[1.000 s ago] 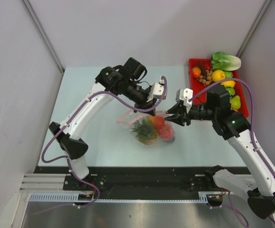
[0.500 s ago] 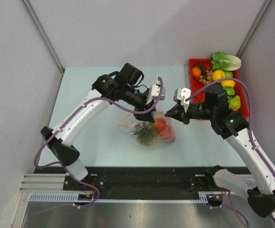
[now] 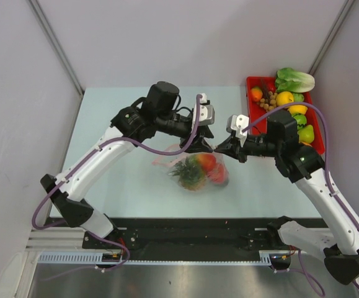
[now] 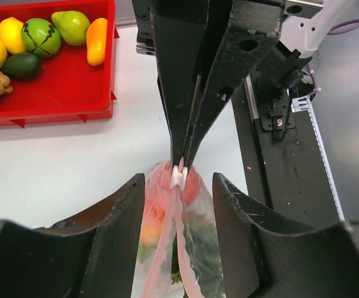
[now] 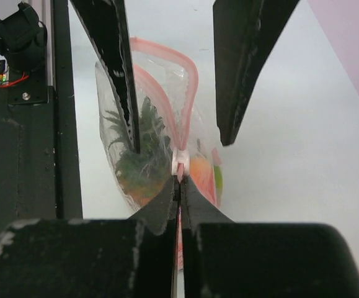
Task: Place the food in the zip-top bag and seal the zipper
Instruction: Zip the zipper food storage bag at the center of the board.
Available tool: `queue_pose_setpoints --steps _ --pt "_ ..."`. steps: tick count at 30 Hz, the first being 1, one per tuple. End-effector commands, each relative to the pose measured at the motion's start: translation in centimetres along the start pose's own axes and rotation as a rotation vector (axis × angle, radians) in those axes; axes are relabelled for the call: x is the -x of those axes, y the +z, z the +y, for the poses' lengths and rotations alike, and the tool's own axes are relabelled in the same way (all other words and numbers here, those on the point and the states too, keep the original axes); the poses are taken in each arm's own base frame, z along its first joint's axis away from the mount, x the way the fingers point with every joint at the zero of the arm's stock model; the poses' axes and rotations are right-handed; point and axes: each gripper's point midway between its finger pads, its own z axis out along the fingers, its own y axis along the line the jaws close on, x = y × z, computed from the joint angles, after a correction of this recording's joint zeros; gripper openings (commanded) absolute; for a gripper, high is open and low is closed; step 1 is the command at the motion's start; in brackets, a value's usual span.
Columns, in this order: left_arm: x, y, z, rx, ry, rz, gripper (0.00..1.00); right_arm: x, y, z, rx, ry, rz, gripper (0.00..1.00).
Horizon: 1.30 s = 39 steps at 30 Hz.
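The zip-top bag lies mid-table with food inside: a spiky green piece and red and orange pieces. Its pink-red zipper carries a small white slider. My right gripper is shut on the zipper strip just behind that slider. Opposite it, my left gripper stands open, one finger on each side of the bag's mouth without touching it. In the top view the two grippers, left and right, meet tip to tip above the bag.
A red tray at the back right holds more toy fruits, and a leafy green vegetable rests on its far end. The black base rail runs along the table's near edge.
My left gripper has opened, let go of the bag and shifted right toward the slider. My right gripper has shut on the zipper strip.
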Motion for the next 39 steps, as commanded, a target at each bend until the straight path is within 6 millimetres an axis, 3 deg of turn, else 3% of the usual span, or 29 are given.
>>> queue_pose_setpoints --steps 1,8,13,20,30,39 --pt "1.3 0.8 0.5 0.019 0.05 -0.033 0.51 2.2 -0.4 -0.1 -0.023 -0.056 -0.06 0.0" --pt "0.3 1.5 0.1 -0.021 0.041 0.011 0.4 2.6 -0.4 -0.3 -0.038 -0.058 -0.067 0.0" --pt "-1.0 1.5 -0.4 -0.042 0.014 0.049 0.23 2.5 -0.5 -0.5 -0.052 -0.045 -0.061 0.0" --pt "-2.5 -0.3 -0.2 -0.01 -0.035 0.074 0.09 2.5 -1.0 -0.8 -0.083 -0.042 -0.06 0.0" --pt "-7.0 -2.0 -0.1 0.028 -0.075 0.19 0.11 3.6 -2.3 -2.5 -0.168 0.001 -0.102 0.0" --pt "-9.0 -5.4 1.5 0.122 -0.129 0.239 0.1 2.9 -4.0 -3.9 -0.252 0.031 -0.088 0.0"
